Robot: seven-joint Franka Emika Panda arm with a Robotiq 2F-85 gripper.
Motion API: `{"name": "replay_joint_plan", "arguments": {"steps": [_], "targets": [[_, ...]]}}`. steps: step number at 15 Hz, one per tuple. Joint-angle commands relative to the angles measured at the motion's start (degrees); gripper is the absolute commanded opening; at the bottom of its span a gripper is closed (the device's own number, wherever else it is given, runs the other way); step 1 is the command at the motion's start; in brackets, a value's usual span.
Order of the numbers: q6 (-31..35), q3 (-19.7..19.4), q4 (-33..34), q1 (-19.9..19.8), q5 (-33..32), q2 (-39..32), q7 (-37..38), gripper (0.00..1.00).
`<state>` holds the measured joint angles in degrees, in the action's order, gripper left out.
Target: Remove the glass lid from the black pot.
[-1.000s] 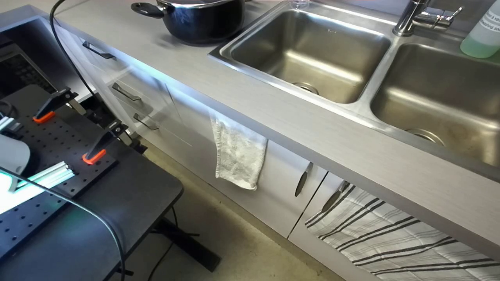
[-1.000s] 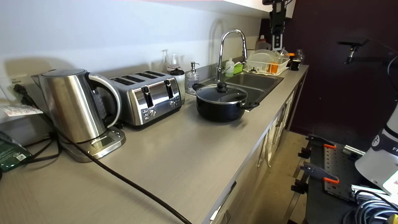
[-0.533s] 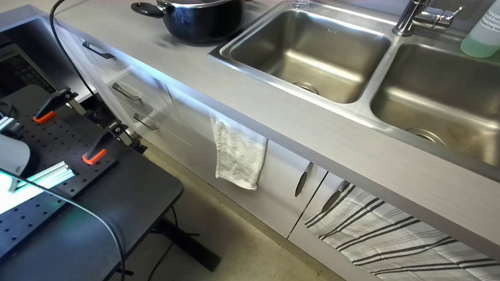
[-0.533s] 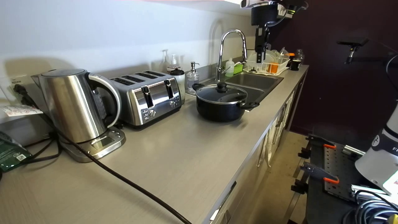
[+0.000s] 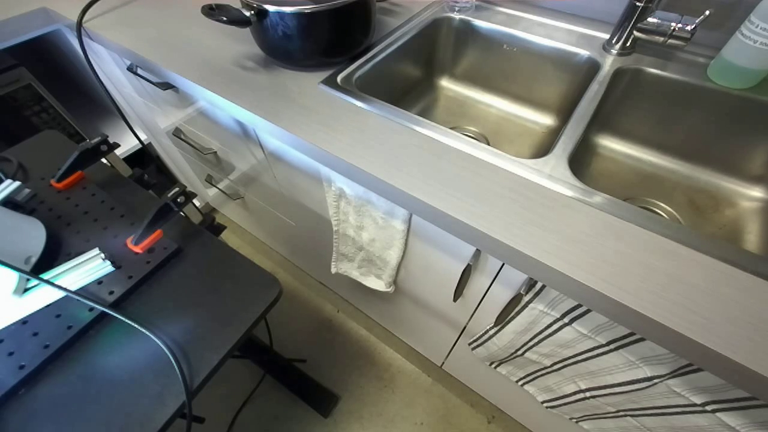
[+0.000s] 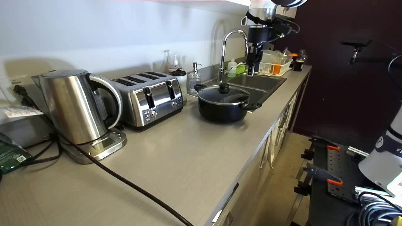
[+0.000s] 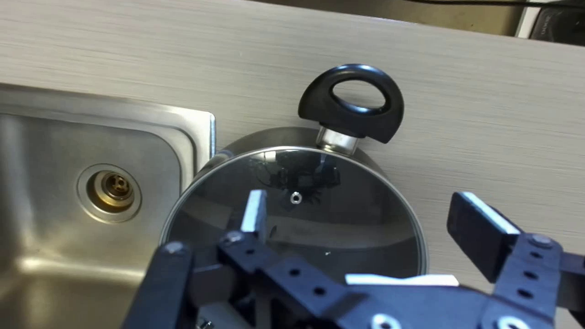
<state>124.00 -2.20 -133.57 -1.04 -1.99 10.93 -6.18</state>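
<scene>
The black pot (image 6: 220, 113) stands upright on the counter beside the sink; it also shows in an exterior view (image 5: 312, 36), cut off at the top edge, and in the wrist view its side handle (image 7: 356, 105) shows. The glass lid (image 6: 211, 95) lies flat on the pot with a black knob (image 6: 224, 88) on top. In the wrist view the lid (image 7: 338, 183) fills the middle; its knob is not visible there. My gripper (image 7: 365, 214) is open and empty, one finger over the lid, the other over the counter. In an exterior view the gripper (image 6: 251, 70) hangs above and behind the pot.
The steel sink (image 5: 474, 90) adjoins the pot. A tall faucet (image 6: 221, 53) stands close to the gripper. A soap dispenser (image 6: 194, 78), toaster (image 6: 150, 97) and kettle (image 6: 75, 106) line the wall. A dish rack (image 6: 270, 67) is behind. A black cable (image 6: 125, 180) crosses the counter.
In an exterior view the arm and gripper have come down and moved left, nearer to the pot. The pot and lid have not moved.
</scene>
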Motion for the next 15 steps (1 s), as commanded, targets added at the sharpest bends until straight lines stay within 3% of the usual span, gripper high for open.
{"name": "replay_joint_plan", "arguments": {"steps": [1, 10, 15], "targets": [[6.1, -1.3, 0.9, -0.8, 1.4, -4.1, -1.8, 1.00], [22.5, -1.2, -0.3, -1.6, 1.8, -10.9, -4.3, 1.00], [27.7, -0.8, -0.9, -1.8, 4.5, -12.9, -9.1, 1.00]]}}
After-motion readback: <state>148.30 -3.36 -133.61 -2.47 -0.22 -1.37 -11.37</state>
